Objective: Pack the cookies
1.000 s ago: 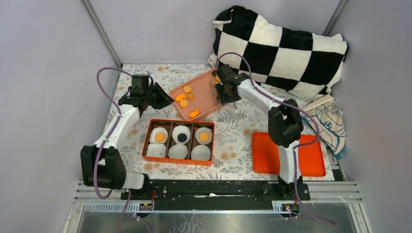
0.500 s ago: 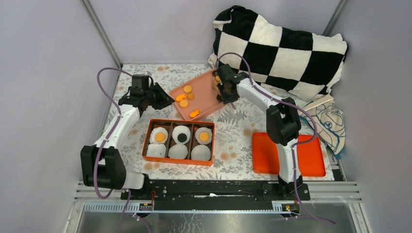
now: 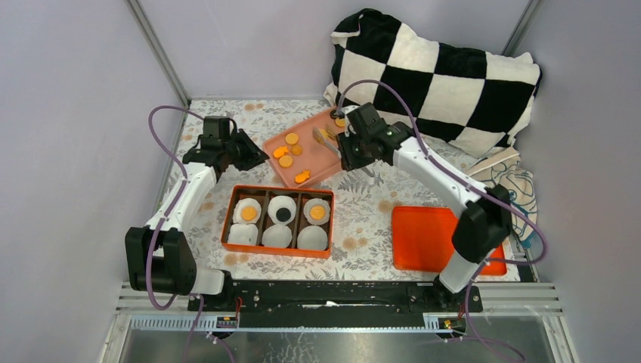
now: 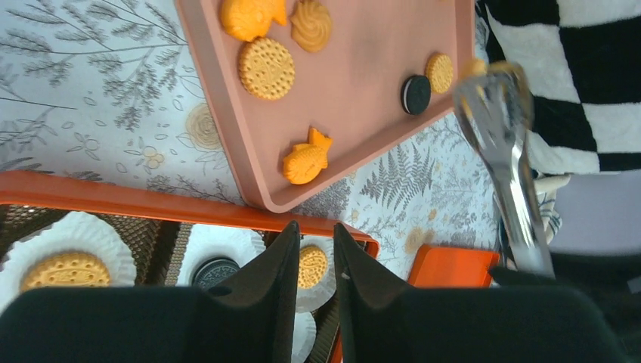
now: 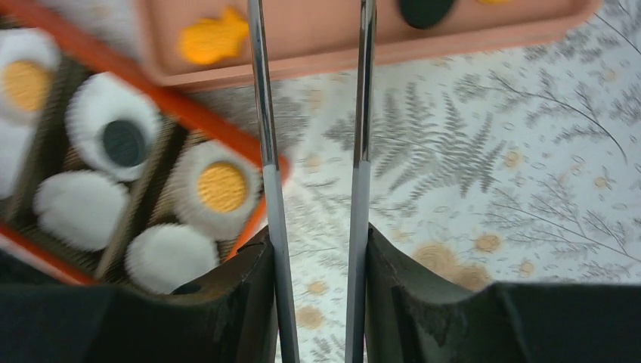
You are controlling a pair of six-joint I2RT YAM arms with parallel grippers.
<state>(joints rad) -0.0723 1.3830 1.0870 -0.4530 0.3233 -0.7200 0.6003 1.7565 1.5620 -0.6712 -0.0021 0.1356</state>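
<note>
Several orange cookies [image 3: 286, 161] and two fish-shaped ones [image 4: 306, 160] lie on the pink tray [image 3: 317, 155]. A black cookie [image 4: 415, 94] and an orange disc [image 4: 439, 72] lie near the tray's far corner. The orange box [image 3: 229, 219] holds white liners; its back row has an orange cookie [image 3: 249, 213], a black one [image 3: 283, 214] and an orange one [image 5: 221, 186]. My right gripper [image 3: 349, 144] is shut on metal tongs [image 4: 503, 144], held above the tray's right part; something orange-tan shows at their tips. My left gripper [image 4: 314, 227] is slightly open and empty, left of the tray.
A black-and-white checked pillow [image 3: 438, 76] lies at the back right. An orange lid [image 3: 416, 238] lies flat at the front right. A printed cloth [image 3: 518, 193] lies by the right wall. The floral table cover [image 5: 484, 151] shows between box and lid.
My right arm has swung its elbow out to the right and turned, so the tongs now point left over the pink tray. The left arm has stayed still.
</note>
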